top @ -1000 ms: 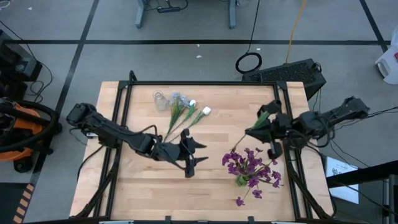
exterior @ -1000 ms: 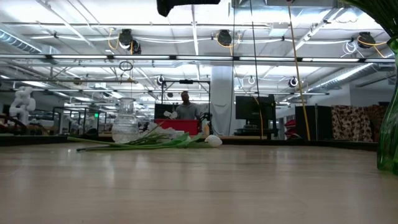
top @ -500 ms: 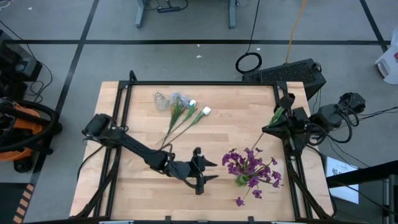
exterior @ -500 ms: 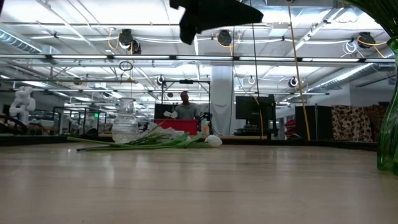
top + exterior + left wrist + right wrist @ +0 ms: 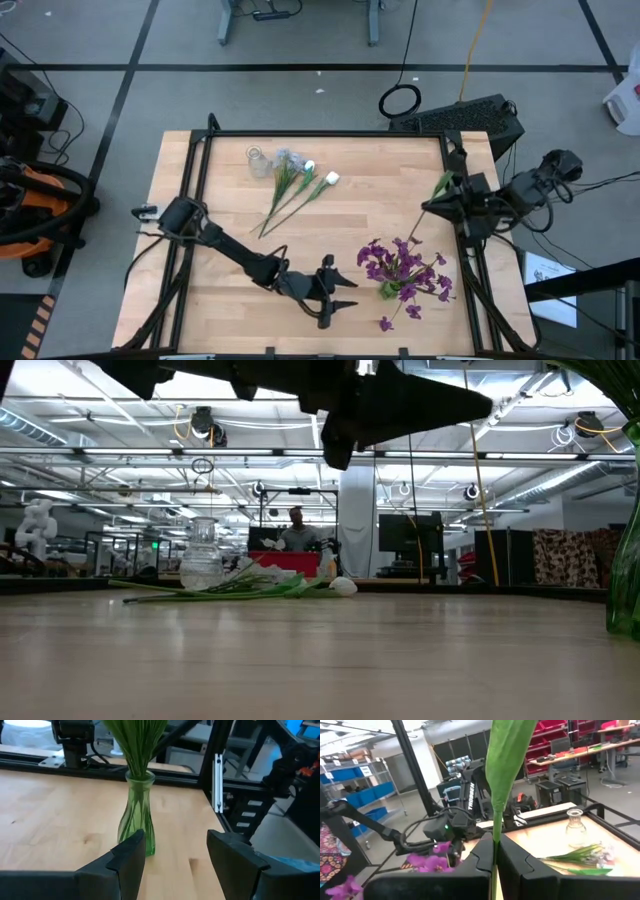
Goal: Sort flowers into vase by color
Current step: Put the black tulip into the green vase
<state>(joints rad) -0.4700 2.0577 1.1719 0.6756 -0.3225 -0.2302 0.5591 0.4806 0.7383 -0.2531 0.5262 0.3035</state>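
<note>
High view: left gripper (image 5: 345, 297) hovers with fingers spread and empty over the bench's (image 5: 220, 300) near middle, just left of the green vase (image 5: 388, 290) of purple flowers (image 5: 400, 265). Bare wood lies left of it. Right gripper (image 5: 432, 207), at the right edge, is clamped on one purple stem (image 5: 412, 228) slanting down-left. White and grey-blue flowers (image 5: 295, 185) lie far-left, heads far, beside the clear vase (image 5: 258, 161).

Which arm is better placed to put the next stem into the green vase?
The right. Its pincer is already shut on a purple-flowered stem, held at the table's right edge just behind the green vase. The left pincer hangs open and empty beside that vase, away from the white flowers lying farther back.
</note>
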